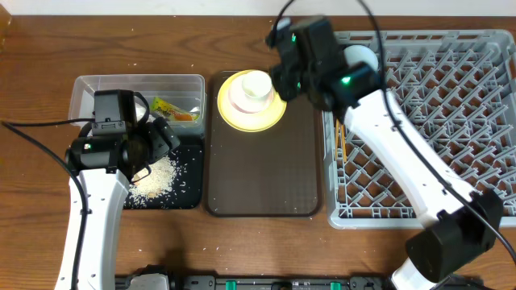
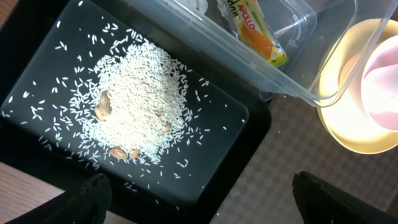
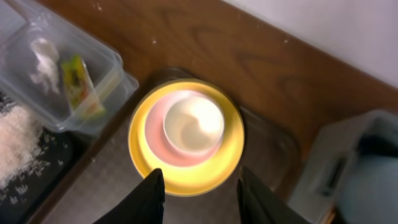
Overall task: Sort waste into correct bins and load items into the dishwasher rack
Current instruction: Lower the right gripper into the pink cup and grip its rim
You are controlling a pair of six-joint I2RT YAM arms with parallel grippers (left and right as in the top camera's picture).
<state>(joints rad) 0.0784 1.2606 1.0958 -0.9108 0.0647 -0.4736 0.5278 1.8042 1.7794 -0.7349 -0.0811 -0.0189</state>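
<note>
Round yellow plate (image 3: 138,148), bearing pale pink bowl (image 3: 154,135) and small white cup (image 3: 194,122): below, just ahead of my right gripper (image 3: 200,198), fingers apart, empty.

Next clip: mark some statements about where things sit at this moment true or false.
The rice lies in the black tray. True.
The snack wrapper lies among the rice. False: it lies in the clear tub.
The yellow plate rests on the black tray. False: it is on the brown tray.
A pink bowl and a white cup are stacked on the plate. True.
The right gripper is shut on the cup. False: it is open above it.
</note>
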